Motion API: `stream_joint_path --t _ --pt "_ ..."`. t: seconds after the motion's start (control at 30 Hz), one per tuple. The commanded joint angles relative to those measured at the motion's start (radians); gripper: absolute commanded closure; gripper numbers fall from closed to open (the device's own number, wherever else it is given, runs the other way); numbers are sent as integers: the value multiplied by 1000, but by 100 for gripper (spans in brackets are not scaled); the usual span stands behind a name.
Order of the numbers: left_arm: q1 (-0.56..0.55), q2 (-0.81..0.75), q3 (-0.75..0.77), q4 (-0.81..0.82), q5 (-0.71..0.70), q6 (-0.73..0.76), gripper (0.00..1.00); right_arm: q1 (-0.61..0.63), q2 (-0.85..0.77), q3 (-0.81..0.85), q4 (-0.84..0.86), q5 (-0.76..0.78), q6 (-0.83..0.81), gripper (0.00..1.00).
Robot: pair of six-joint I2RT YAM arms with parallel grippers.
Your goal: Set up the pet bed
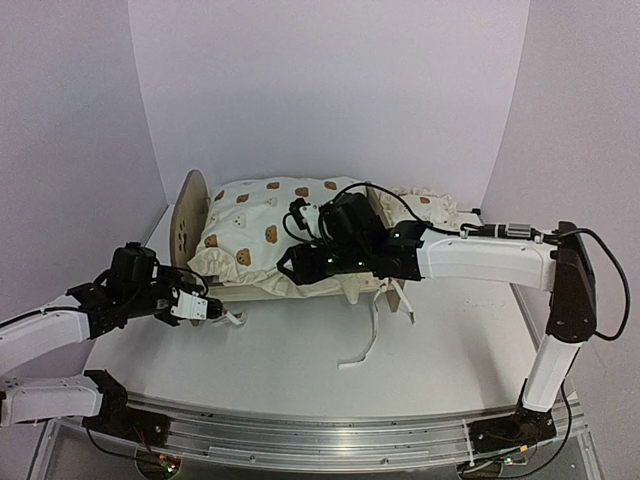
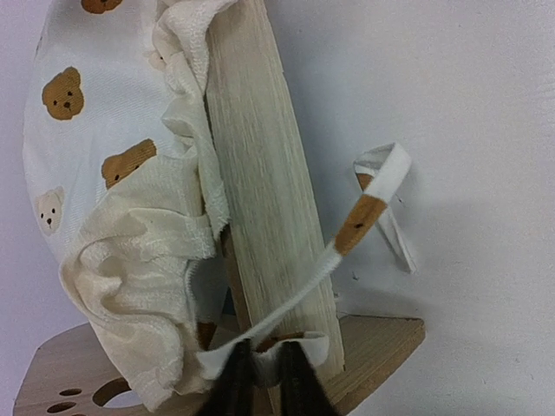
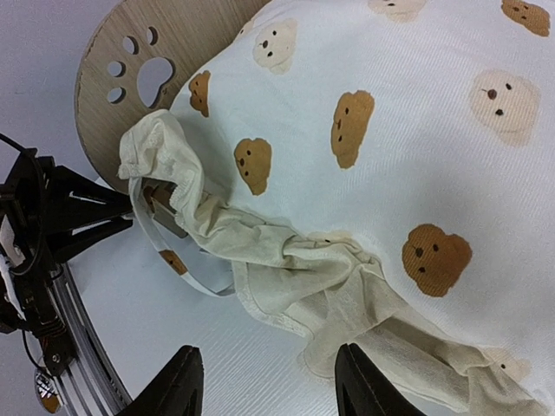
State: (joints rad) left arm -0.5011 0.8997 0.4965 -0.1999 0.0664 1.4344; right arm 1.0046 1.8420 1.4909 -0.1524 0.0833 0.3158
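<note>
The pet bed's light-wood frame (image 1: 190, 222) stands at the table's middle, with the paw-print headboard (image 3: 143, 65) at the left. The cream bear-print cushion (image 1: 262, 228) lies on it and hides the striped base. My left gripper (image 1: 220, 312) is at the bed's near-left corner. In the left wrist view it (image 2: 260, 377) is shut on the cushion's white tie strap (image 2: 347, 238), next to the wooden side rail (image 2: 269, 199). My right gripper (image 3: 269, 381) is open and empty over the cushion's crumpled near edge (image 3: 338, 286). It also shows in the top view (image 1: 290, 265).
A ruffled cream bear-print piece (image 1: 432, 206), maybe the small pillow, lies at the bed's far right end. More white tie straps (image 1: 366, 335) trail onto the table in front of the bed. Purple walls close in the back and sides.
</note>
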Motion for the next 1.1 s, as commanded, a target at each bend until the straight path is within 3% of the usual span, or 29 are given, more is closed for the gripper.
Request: stream_joint_path --t 0.0,0.37,0.53,0.67,0.73,0.87,0.97,1.07 --pt "0 17 21 71 -17 -27 98 3 -50 -7 30 19 -21 49" --pt "8 121 74 309 -187 9 100 3 -57 -9 31 26 -34 48" --pt "9 136 31 404 -209 73 100 3 -66 -15 33 30 -35 48" --pt "9 184 26 387 -230 74 100 3 -72 -21 36 22 -31 48" --pt "9 199 62 292 -229 11 93 3 -70 -22 37 -1 -30 48" --pt "9 177 195 3 -150 -154 66 3 -78 -36 37 -28 -24 48" --pt "9 159 322 -308 19 -234 47 3 -83 -50 39 -29 -20 48" --pt "9 144 380 -508 113 -249 31 3 -80 -49 42 -41 -18 48"
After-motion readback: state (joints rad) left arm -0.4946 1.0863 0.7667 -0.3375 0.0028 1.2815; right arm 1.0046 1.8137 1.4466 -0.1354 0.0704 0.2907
